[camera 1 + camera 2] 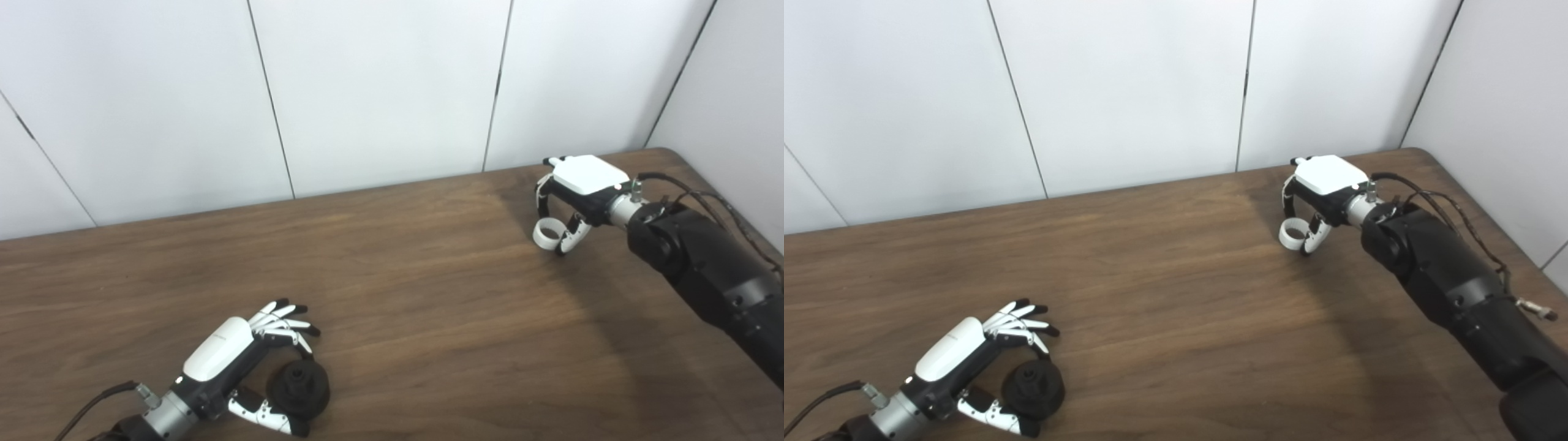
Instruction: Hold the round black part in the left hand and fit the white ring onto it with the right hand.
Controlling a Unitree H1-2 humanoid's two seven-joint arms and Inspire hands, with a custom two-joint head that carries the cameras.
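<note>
The round black part [300, 388] is held in my left hand at the near left. My left hand [245, 355] grips it between the index finger at the far side and the thumb [264, 416] along the near side, with its other fingers stretched out. At the far right the white ring [547, 233] sits at table level. My right hand [576, 196] reaches down over it, pinching it between a curled finger [541, 195] and the thumb [572, 236]. In the right eye view the ring [1292, 234] and the black part [1034, 387] are far apart.
White wall panels [380, 92] stand right behind the table's far edge. The table's rounded far right corner [664, 152] is close to the right hand. A cable [723, 208] runs along the right forearm.
</note>
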